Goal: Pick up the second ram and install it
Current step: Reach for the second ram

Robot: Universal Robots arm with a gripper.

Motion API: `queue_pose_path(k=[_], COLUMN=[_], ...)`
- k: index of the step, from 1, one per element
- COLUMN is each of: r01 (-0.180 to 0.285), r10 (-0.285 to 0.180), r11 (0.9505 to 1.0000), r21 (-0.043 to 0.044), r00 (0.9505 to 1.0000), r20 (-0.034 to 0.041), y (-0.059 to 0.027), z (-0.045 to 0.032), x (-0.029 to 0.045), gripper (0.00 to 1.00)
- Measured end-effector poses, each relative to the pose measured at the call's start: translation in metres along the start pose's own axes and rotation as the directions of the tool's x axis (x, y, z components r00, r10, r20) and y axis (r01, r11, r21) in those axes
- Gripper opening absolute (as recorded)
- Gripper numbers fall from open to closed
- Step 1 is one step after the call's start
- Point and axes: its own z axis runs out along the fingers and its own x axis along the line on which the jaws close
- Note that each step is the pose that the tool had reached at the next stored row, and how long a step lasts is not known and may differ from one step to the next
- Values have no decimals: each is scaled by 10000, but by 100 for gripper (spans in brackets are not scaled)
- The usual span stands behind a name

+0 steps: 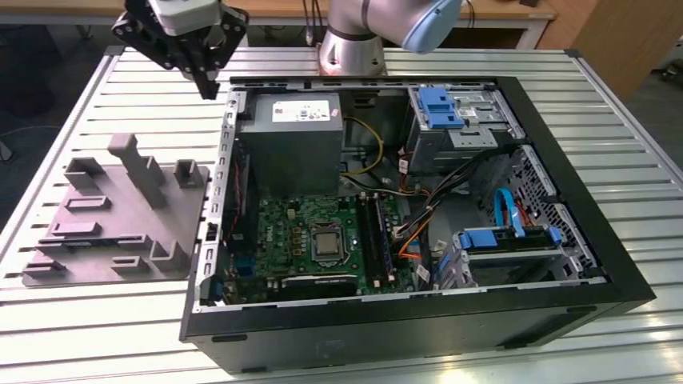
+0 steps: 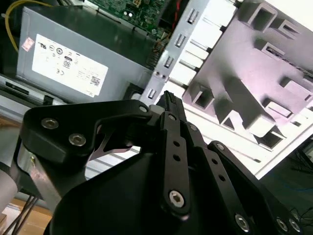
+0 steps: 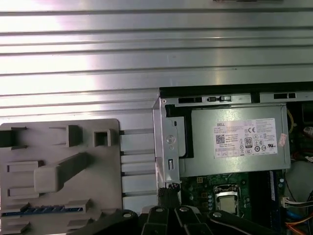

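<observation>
The second ram [image 3: 44,209] shows as a thin blue strip lying edge-up in a slot of the grey fixture block [image 3: 58,171]. That grey fixture block [image 1: 117,216] sits on the slatted table, on the exterior view's left of the open computer case [image 1: 417,320]. My gripper [image 1: 210,86] hangs above the table just outside the case's back corner, beside the grey power supply [image 1: 290,136]. Its black fingers [image 2: 168,105] are pressed together with nothing between them. The gripper tip [image 3: 168,196] sits at the case wall, well apart from the ram. The green motherboard [image 1: 309,232] carries long black sockets [image 1: 372,228].
The case walls stand up around the motherboard, with blue drive brackets [image 1: 440,108] and loose cables [image 1: 427,216] on the exterior view's right. The arm's base [image 1: 353,48] stands behind the case. The fixture block has several raised posts [image 1: 139,164]. The slatted table [image 1: 96,320] surrounds everything.
</observation>
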Motion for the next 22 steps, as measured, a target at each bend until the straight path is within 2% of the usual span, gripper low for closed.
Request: queue_pose_path(k=[9,22], r01=[4,6], r10=[-4,-5], r11=[10000,10000], r21=[-8,-12], r00=[10000,9999], r20=[96,152], y=[-24,-56], z=[-4,-9], x=[316,734], gripper=[10,10])
